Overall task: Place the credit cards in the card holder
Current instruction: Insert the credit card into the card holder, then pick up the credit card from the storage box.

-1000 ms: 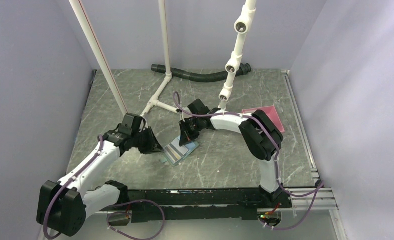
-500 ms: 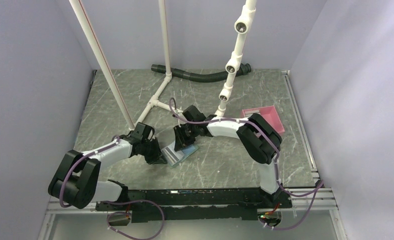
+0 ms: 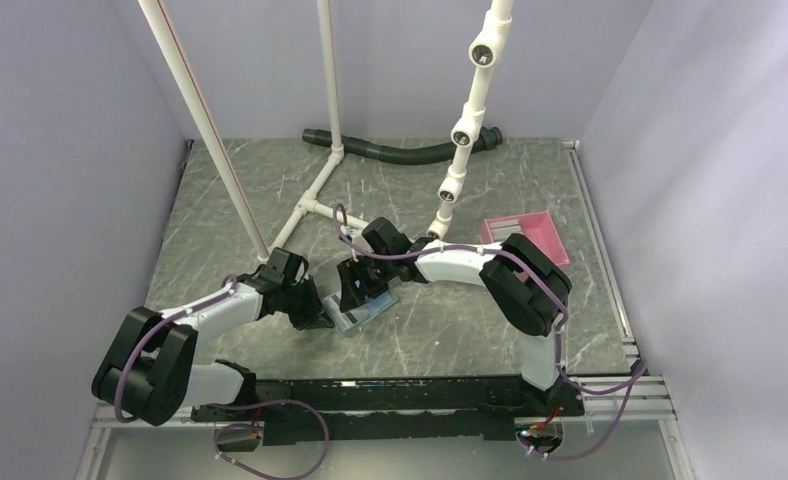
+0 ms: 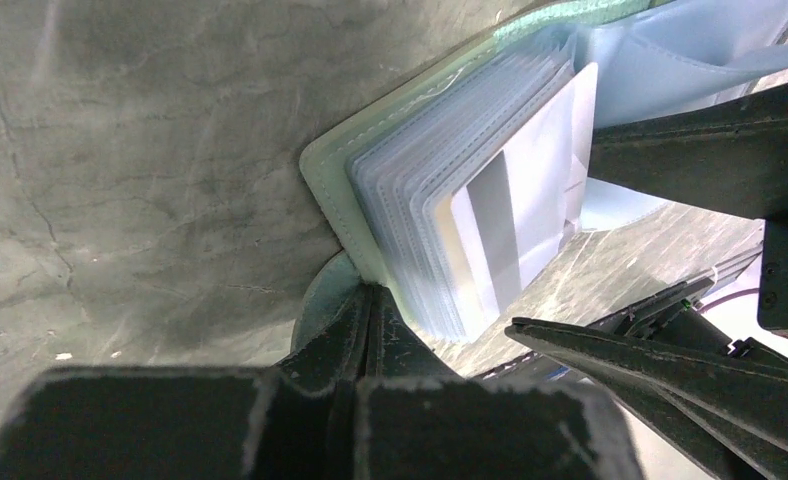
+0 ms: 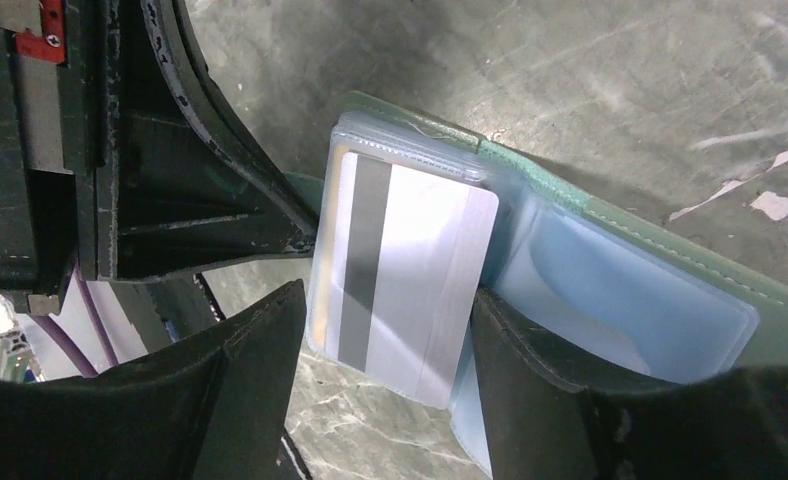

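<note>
Card (image 5: pixel 400 280) on card holder (image 5: pixel 660 245), tray (image 3: pixel 545 238) behind-right.

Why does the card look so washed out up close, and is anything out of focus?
Right wrist view: light glares off the credit card, bleaching it near white beside its grey stripe. Left wrist view: the left gripper, close to the lens, is blurred; the card holder is sharp. Top view: even light, soft shadows.

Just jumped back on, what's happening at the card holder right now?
The left gripper is shut on the edge of the open card holder. The right gripper is open, straddling a silver card lying on the clear sleeves. Whether that card sits fully in a slot isn't clear.
</note>
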You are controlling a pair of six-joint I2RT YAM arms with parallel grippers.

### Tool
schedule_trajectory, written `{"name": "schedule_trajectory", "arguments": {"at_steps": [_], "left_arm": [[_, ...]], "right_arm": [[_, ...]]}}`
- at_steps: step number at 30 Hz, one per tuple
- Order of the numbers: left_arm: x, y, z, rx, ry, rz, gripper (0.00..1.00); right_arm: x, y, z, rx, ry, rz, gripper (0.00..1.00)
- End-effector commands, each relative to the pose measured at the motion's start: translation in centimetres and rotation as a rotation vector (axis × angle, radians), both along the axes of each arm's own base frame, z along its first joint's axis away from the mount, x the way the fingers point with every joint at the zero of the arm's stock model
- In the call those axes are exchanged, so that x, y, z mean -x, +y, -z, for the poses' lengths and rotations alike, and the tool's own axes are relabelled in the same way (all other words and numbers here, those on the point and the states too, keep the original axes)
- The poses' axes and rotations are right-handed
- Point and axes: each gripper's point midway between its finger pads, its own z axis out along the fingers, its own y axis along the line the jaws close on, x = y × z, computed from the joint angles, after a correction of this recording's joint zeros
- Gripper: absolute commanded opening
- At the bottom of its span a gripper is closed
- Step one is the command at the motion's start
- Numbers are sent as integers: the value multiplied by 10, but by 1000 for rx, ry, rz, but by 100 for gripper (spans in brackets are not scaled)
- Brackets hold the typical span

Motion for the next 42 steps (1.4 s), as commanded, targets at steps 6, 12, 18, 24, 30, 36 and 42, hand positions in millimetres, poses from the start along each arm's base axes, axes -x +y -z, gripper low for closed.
{"name": "schedule_trajectory", "arguments": {"at_steps": [6,12,18,24,30,36,42], "left_arm": [[-14,0,-3,-1,-87,-18,0],[-18,-4,-8,18,-99,-24,0],[-14,6,-16,-29,-116,-20,3],[-2,9,-8,-27,-104,-20,1],[-2,8,-9,-21,-108,-5,0],[-2,11,-19,-26,-135,4,0],[-1,12,-25,-25,-150,7,0]], "right_arm": [[41,23,-31,-174,120,-107,58],[49,37,-42,-179,95,-126,57],[11,-18,-51,150,-167,56,71],[20,-64,-151,53,-402,71,86],[35,-129,-162,-44,-539,238,91],[-1,-230,-130,94,-507,752,88],[-37,-318,-129,116,-447,1149,93]]}}
